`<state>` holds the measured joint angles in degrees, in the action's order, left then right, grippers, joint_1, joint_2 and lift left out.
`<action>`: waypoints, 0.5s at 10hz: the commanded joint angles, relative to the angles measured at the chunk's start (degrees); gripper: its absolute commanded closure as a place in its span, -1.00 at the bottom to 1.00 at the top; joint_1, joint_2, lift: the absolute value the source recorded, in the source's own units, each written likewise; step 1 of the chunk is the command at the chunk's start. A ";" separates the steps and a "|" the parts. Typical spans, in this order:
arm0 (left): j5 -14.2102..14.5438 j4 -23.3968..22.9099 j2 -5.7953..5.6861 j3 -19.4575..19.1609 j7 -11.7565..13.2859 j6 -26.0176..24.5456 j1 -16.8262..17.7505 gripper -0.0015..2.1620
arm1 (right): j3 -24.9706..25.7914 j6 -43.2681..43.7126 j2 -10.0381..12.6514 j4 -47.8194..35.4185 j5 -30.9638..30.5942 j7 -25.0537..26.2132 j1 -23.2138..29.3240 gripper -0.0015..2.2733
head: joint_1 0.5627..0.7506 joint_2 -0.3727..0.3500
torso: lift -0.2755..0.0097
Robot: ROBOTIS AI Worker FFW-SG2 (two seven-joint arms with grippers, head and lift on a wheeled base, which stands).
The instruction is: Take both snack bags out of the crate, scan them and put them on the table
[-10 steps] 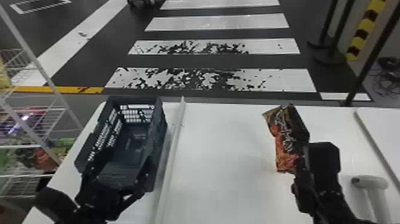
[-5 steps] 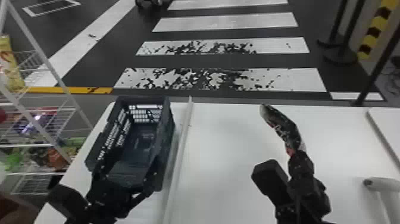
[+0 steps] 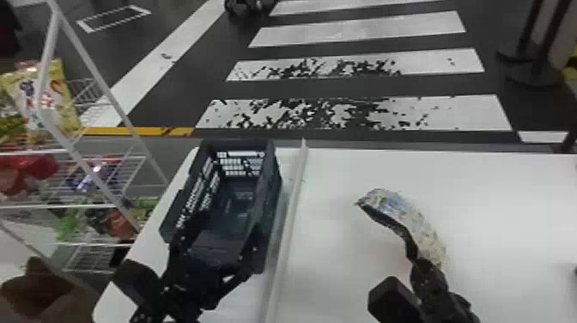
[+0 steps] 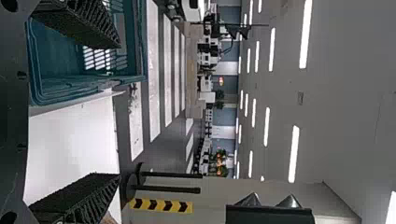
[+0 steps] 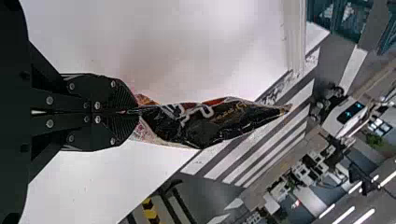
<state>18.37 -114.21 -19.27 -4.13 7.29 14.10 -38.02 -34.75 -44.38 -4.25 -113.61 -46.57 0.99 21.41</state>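
My right gripper (image 3: 414,260) is closed on the lower end of a snack bag (image 3: 429,227), which sticks out beyond it over the white table (image 3: 343,275), pale printed back facing right. From the right wrist view, the pinched bag (image 5: 205,123) shows its dark front, with the right gripper (image 5: 136,111) shut at its end. The left gripper (image 3: 217,247) stands spread at the near end of the dark crate (image 3: 268,206). In the left wrist view the left gripper (image 4: 119,111) has widely parted fingers, one over the crate (image 4: 56,91). No bag is visible inside the crate.
A raised white strip (image 3: 290,223) runs along the table just right of the crate. A wire shelf (image 3: 141,172) with snack packets stands beyond the table's left edge. Posts (image 3: 532,73) stand on the floor past the table.
The bag in my right gripper has turned from its orange and black front, through edge-on, to its pale back. The head view has swung right-to-left. My left arm stays at the crate.
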 commanded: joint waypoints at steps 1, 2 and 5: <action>0.00 0.04 0.02 0.00 0.00 0.00 -0.04 -1.00 | 0.39 0.48 -0.14 0.05 0.78 -3.36 0.30 0.34 | 0.41 0.81 | 0.28; 0.00 0.04 0.02 0.00 -0.08 0.00 -0.04 -1.00 | 1.00 0.65 -0.05 -0.56 3.68 -4.07 0.65 -0.59 | 0.41 0.87 | 0.28; 0.00 0.04 -0.07 0.00 -0.08 -0.18 -0.04 -1.00 | 4.08 -1.11 0.04 -4.17 9.40 -7.67 1.44 -0.96 | 0.41 0.90 | 0.28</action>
<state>18.37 -114.17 -19.32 -4.13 7.21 13.99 -38.06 -31.73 -45.27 -4.21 -116.58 -39.27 -6.52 22.55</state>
